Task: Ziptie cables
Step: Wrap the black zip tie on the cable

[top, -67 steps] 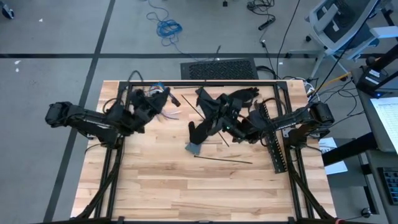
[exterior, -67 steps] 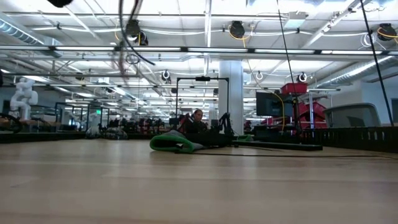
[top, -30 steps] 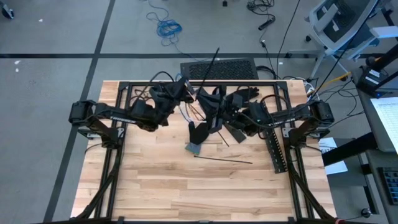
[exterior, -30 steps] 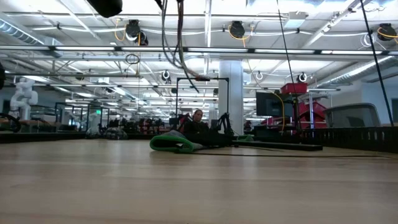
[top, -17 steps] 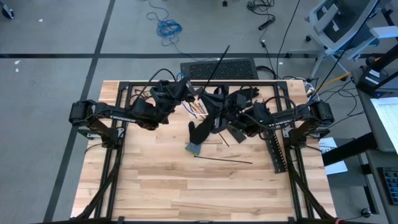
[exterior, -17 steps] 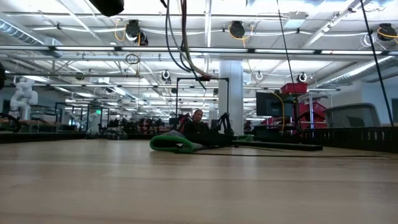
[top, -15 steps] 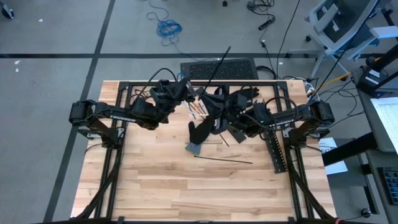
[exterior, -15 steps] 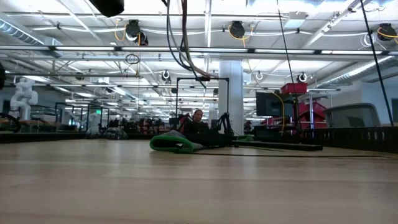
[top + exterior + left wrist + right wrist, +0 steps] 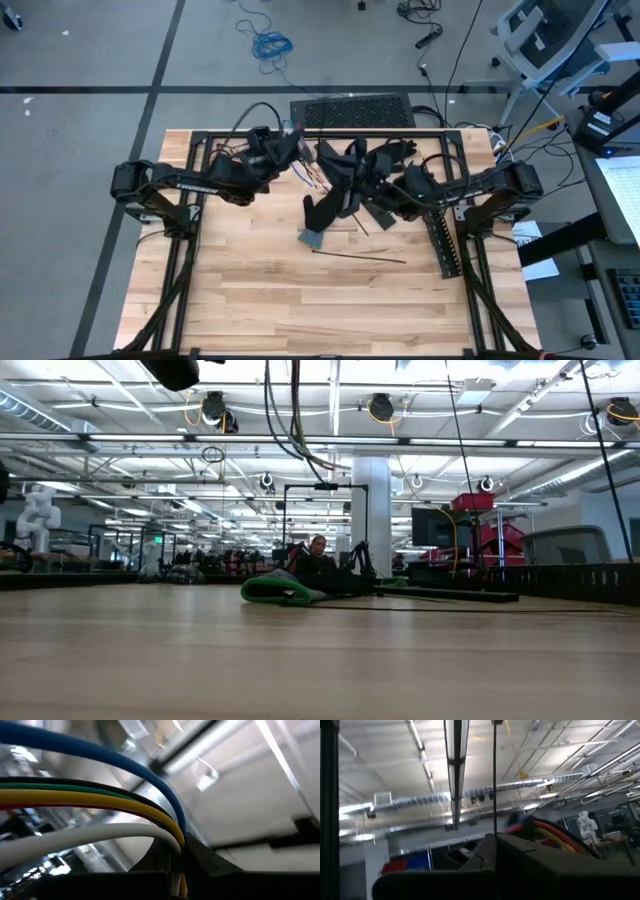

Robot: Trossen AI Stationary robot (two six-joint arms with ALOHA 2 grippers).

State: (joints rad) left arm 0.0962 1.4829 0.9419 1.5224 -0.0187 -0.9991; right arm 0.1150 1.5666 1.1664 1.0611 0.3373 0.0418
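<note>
High view: wooden table (image 9: pixel 300 310) fills the lower centre of the frame, black frame rails around it. Both arms reach in toward the upper middle. Black slotted strip (image 9: pixel 444 245) lies along the right side of the table. A dark glove-like heap (image 9: pixel 340 190) sits at upper centre, and one thin black stick (image 9: pixel 358 256) lies loose on the wood just below it.

Left claw (image 9: pixel 290 150) is in the upper middle, left of the heap, raised off the table. Left wrist view shows its fingers pinched shut on the cables (image 9: pixel 125 815): blue, green, yellow, red and white strands pass between the fingers and arc away. In the high view the cables (image 9: pixel 313 176) fan out from that claw toward the heap, just right of and below it.

Right claw (image 9: pixel 395 190) is at the right of the heap, closed. Right wrist view shows a thin black strip (image 9: pixel 494 775) rising straight from between its fingers, likely a ziptie, with red and yellow strands near beyond it.

Progress, as a judgement: early to middle. Bundle is gathered and lifted, tie is in hand, but I see no tie looped around the wires. Wrapping, threading and cinching are left.
</note>
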